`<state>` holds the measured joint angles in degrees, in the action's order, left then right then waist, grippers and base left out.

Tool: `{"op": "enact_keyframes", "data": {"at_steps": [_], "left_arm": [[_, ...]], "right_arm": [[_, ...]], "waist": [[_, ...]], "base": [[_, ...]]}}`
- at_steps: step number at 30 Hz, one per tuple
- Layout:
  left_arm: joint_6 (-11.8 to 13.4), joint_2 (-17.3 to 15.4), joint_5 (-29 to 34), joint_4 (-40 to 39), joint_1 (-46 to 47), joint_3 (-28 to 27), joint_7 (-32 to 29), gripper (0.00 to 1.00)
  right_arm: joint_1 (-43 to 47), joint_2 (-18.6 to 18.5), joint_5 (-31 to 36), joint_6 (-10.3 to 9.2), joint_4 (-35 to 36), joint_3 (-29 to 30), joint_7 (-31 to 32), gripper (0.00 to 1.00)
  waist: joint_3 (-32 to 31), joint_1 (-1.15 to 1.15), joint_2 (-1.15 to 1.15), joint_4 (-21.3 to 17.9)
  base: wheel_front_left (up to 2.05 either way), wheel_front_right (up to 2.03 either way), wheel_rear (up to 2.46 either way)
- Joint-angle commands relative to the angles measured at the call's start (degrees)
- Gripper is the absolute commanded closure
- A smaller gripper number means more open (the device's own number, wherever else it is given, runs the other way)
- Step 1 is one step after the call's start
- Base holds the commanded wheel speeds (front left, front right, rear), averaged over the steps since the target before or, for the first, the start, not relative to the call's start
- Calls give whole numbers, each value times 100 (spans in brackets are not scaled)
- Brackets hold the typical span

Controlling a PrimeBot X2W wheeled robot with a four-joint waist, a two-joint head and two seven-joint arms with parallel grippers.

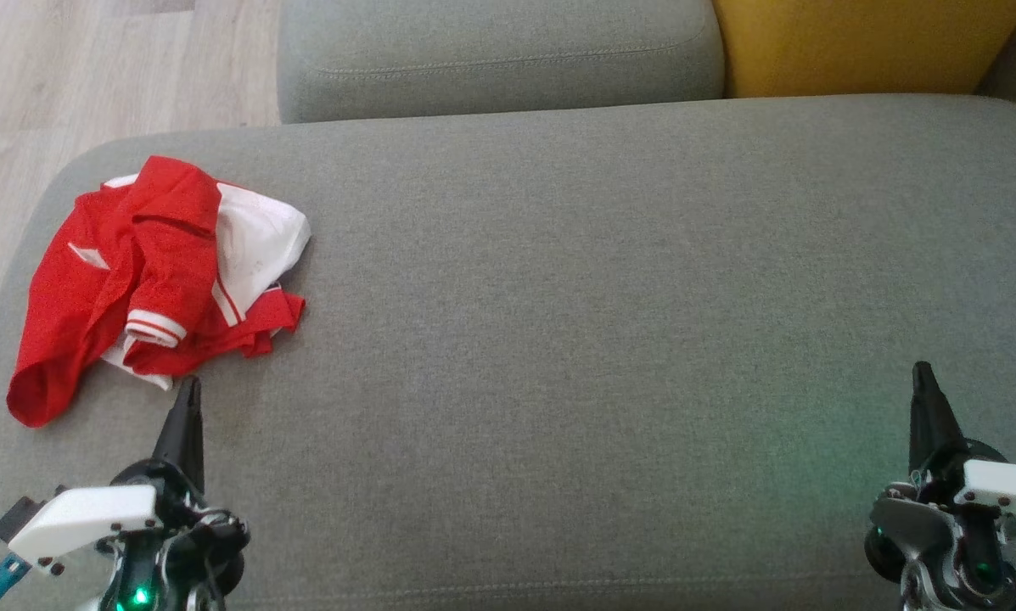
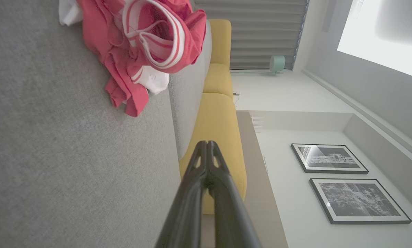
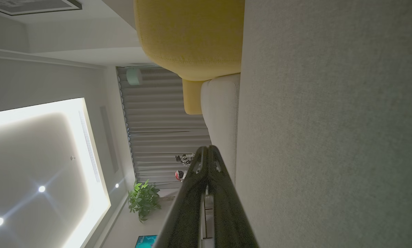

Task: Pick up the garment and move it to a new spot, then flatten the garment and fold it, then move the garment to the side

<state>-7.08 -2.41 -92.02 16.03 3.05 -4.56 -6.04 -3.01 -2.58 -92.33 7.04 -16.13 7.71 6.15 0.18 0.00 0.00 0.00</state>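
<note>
Looking down on grey sofa cushion point(image 1: 609, 322), with yellow cushion point(image 1: 856, 42) past its far right corner. Holds red-and-white garment point(image 1: 134, 271), crumpled by the left edge toward the far corner. Shows left gripper point(image 1: 189, 392) just beside garment's near edge, jaws pressed together, empty. Shows right gripper point(image 1: 923, 378) near the right edge, jaws pressed together too, empty, well apart from garment.

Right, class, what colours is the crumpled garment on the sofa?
The garment is red with white panels and red-and-white striped trim, clearest in the head view.
</note>
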Motion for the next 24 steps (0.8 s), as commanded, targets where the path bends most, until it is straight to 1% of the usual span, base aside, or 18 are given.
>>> {"op": "enact_keyframes", "data": {"at_steps": [1,6,7,10,18,24], "left_arm": [[-41,-47,-13,-200,314,-198,-47,100],[-41,-47,-13,-200,314,-198,-47,100],[0,0,0,0,1,1,2,0],[11,23,0,216,-95,21,19,0],[7,18,15,205,-84,58,154,0],[5,15,115,208,-69,36,253,0]], "right_arm": [[-318,-31,21,45,211,-113,39,100],[-318,-31,21,45,211,-113,39,100],[-1,0,1,0,0,0,-2,0],[77,23,3,-1,-211,-9,-11,0],[70,19,79,2,-163,-61,-147,0],[48,17,263,4,-155,-57,-248,0]], "waist": [[0,0,0,0],[0,0,0,0],[0,0,0,0],[-1,0,0,-1],[-46,0,0,-9],[-77,0,0,-14]], "base": [[0,0,0],[0,0,0],[0,0,0],[0,0,0],[0,0,0],[0,0,0]]}}
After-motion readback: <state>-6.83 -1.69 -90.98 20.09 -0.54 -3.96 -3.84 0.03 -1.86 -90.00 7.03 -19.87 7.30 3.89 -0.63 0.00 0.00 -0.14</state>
